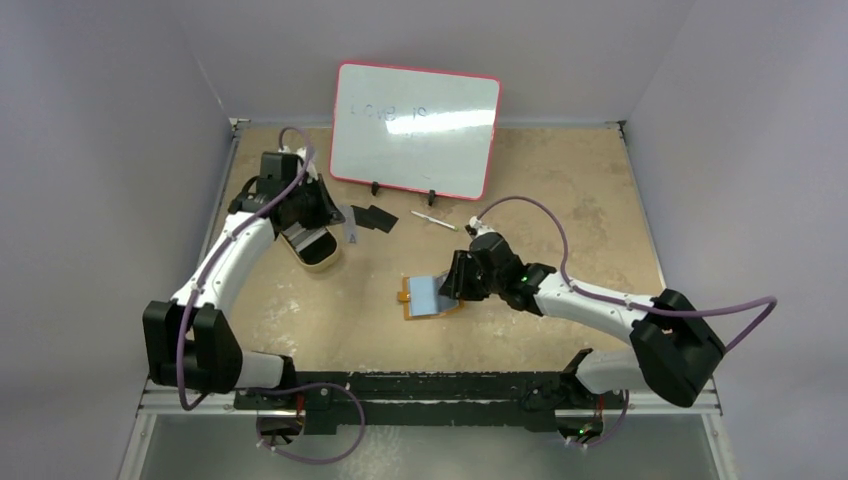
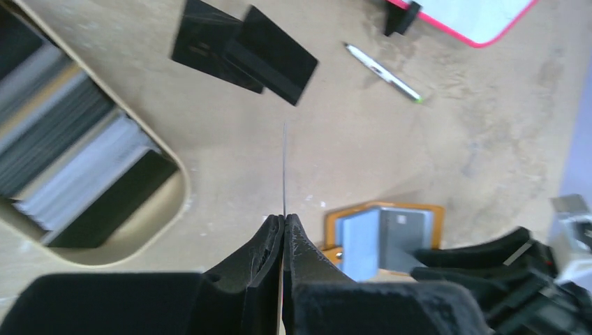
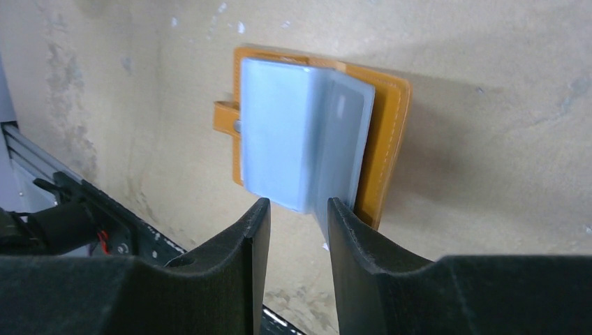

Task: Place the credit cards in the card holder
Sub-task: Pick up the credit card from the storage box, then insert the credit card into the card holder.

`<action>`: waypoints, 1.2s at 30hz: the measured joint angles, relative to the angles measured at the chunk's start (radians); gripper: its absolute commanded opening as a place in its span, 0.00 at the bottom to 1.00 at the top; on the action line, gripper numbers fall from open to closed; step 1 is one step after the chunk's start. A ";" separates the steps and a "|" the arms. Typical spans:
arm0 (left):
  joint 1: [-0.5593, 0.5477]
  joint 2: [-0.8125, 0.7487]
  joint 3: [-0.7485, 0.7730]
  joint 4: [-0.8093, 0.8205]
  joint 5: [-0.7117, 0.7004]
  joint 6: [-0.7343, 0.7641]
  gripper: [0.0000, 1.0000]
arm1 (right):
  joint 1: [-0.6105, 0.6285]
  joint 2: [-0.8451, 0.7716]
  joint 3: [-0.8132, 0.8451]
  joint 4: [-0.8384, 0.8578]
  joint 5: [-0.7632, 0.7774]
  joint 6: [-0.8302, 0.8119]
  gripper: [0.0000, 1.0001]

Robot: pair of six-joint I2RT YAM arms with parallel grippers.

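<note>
Tan tabletop (image 1: 560, 200): we are seeing one open card holder (image 1: 432, 297) lying mid-table, the right gripper (image 3: 293, 209) hovering, jaws apart, at its clear sleeves (image 3: 279, 132); the left gripper (image 2: 284, 220) is clamping one credit card (image 2: 284, 167) edge-on, near two black cards (image 2: 244, 52) and one pen (image 2: 382, 72).

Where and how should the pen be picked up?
Probably at mid-barrel on the pen, coming straight down and closing across its width. It is slim and lies flat on the table, with bare surface on either side.
</note>
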 measured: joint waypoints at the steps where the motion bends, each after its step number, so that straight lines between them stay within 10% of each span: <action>1: -0.003 -0.019 -0.031 0.029 0.028 -0.032 0.00 | 0.000 0.000 -0.006 -0.005 0.002 0.002 0.38; 22: -0.479 -0.099 -0.458 0.746 0.025 -0.652 0.00 | 0.000 0.018 -0.070 -0.042 0.102 0.031 0.27; 36: -0.550 0.021 -0.513 0.741 -0.137 -0.643 0.00 | -0.013 0.018 -0.067 -0.040 0.104 0.024 0.28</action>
